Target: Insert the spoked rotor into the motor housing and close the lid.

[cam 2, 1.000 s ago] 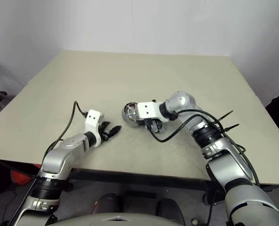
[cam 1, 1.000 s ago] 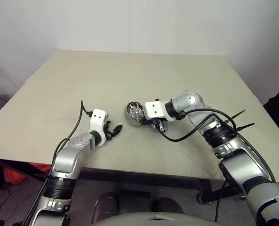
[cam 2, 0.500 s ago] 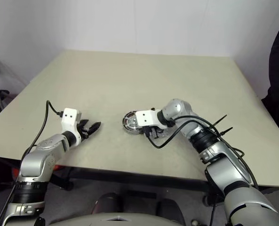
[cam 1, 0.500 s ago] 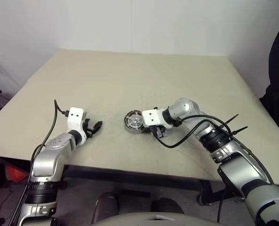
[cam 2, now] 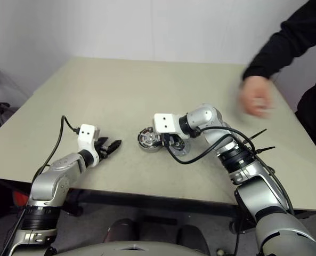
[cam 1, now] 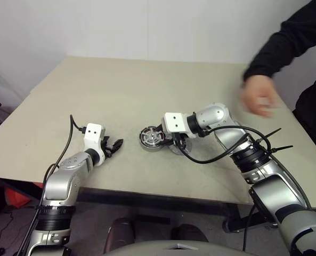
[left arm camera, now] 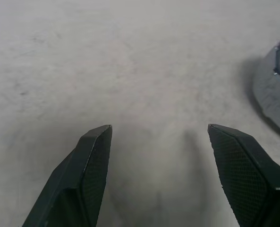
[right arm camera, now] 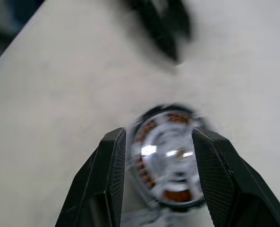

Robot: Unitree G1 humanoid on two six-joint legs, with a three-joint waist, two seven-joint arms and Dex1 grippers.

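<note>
From my head, the motor housing (cam 1: 151,140) sits on the counter (cam 1: 147,85); my right tool (cam 1: 171,143) hovers just beside it, a person's hand (cam 1: 259,96) beyond.

Left wrist: my left tool (left arm camera: 158,156) gapes, empty.

Right wrist: fingers (right arm camera: 109,175) spread, flanking the housing.

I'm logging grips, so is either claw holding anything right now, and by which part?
Nothing is held. The left claw is open over bare table. The right claw stands open around the round silver motor housing with copper windings, which sits on the table.
</note>
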